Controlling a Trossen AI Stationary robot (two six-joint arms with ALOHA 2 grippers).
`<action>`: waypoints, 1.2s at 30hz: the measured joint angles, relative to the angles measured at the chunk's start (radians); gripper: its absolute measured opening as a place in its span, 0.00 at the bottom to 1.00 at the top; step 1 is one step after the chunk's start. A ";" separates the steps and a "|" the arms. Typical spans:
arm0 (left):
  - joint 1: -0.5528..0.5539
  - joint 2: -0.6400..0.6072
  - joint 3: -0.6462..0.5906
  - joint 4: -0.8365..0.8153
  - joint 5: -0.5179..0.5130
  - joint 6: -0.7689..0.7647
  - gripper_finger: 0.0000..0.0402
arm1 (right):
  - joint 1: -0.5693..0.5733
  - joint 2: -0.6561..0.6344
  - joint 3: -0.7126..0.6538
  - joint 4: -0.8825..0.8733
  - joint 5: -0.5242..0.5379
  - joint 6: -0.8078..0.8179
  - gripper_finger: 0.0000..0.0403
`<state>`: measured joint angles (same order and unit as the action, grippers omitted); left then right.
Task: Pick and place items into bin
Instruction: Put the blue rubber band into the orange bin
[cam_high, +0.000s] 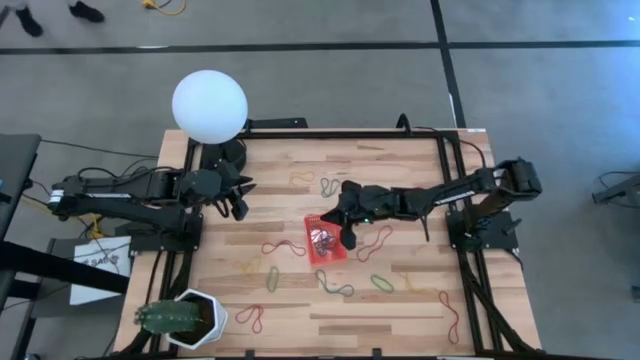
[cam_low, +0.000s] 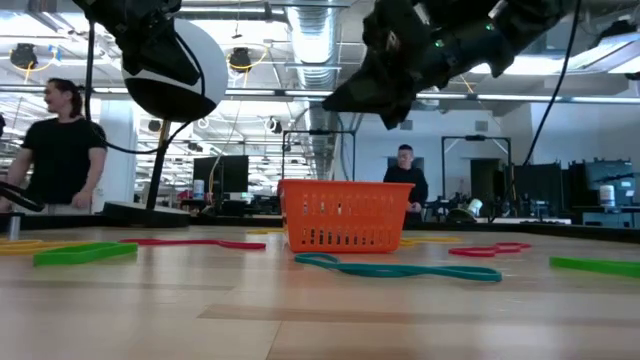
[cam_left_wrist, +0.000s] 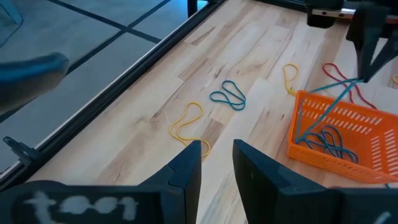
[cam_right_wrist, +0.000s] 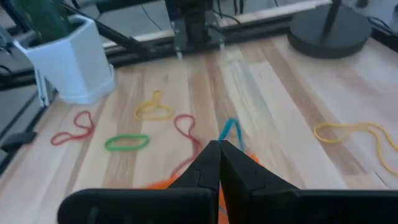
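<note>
The bin (cam_high: 325, 240) is a small red mesh basket near the table's middle, with several bands lying inside it (cam_left_wrist: 329, 143). My right gripper (cam_left_wrist: 362, 74) hovers just above the bin's right side, shut on a teal rubber band (cam_left_wrist: 326, 102). My left gripper (cam_high: 240, 205) waits at the table's left, raised and open with nothing between its fingers (cam_left_wrist: 217, 155). Loose items lie flat on the wood: a red band (cam_high: 283, 248), a green band (cam_high: 272, 277), a teal band (cam_high: 335, 285) and a yellow band (cam_left_wrist: 189, 121). My right gripper pinches the teal band's upper end (cam_left_wrist: 356, 81) between its two shut fingertips. The fingers slant down from the table's right side. Two strands run straight from the fingertips down over the bin's rim, and the band's lower end (cam_left_wrist: 301, 134) rests inside the bin.
A white hexagonal plant pot (cam_high: 190, 318) stands at the near left corner and a white globe lamp (cam_high: 209, 106) at the far left. More bands lie right of the bin (cam_high: 377, 240) and near the right edge (cam_high: 449, 315). Black frame rails border the table. People stand in the room beyond.
</note>
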<state>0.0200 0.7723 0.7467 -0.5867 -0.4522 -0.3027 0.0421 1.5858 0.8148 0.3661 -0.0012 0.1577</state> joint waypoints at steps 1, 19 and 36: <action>0.000 0.000 0.000 -0.002 0.000 0.000 0.21 | 0.002 0.007 0.003 -0.003 -0.001 0.000 0.00; -0.002 0.015 0.000 0.005 0.075 -0.055 0.21 | 0.015 0.037 0.001 -0.126 0.000 0.070 0.19; -0.039 0.349 0.000 0.208 0.157 -0.050 0.21 | 0.009 -0.105 0.001 -0.135 -0.009 -0.061 0.22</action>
<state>-0.0189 1.1211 0.7471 -0.3792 -0.2951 -0.3523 0.0509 1.4810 0.8162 0.2311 -0.0101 0.0971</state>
